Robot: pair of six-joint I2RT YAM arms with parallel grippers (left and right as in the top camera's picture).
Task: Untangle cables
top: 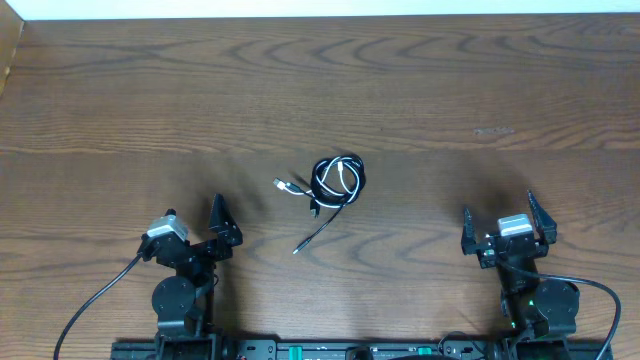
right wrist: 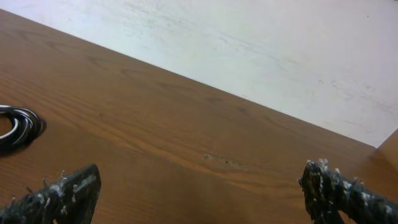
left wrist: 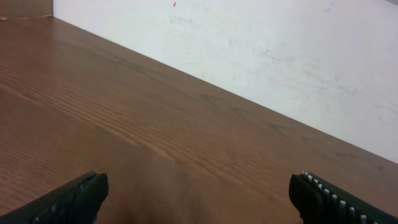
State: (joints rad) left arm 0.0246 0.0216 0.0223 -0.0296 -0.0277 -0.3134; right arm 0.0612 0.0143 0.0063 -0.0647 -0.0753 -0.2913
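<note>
The cables [top: 337, 180] lie mid-table as one small coil, a black and a white cord wound together. A white plug end [top: 283, 185] sticks out to the left, and a black tail [top: 312, 235] trails toward the front. My left gripper [top: 195, 214] stands open near the front left, well apart from the coil. In its wrist view the left gripper [left wrist: 199, 194] has only bare wood between its fingers. My right gripper [top: 500, 212] stands open at the front right, also apart from the coil. The right gripper [right wrist: 199, 186] holds nothing, and the cables [right wrist: 20, 126] show at that view's left edge.
The wooden table [top: 450, 90] runs back to a white wall [left wrist: 280, 43]. Thick black wires of the arms [top: 95, 300] curve off the front corners by the arm bases. A small scuff [right wrist: 221, 160] marks the wood ahead of the right gripper.
</note>
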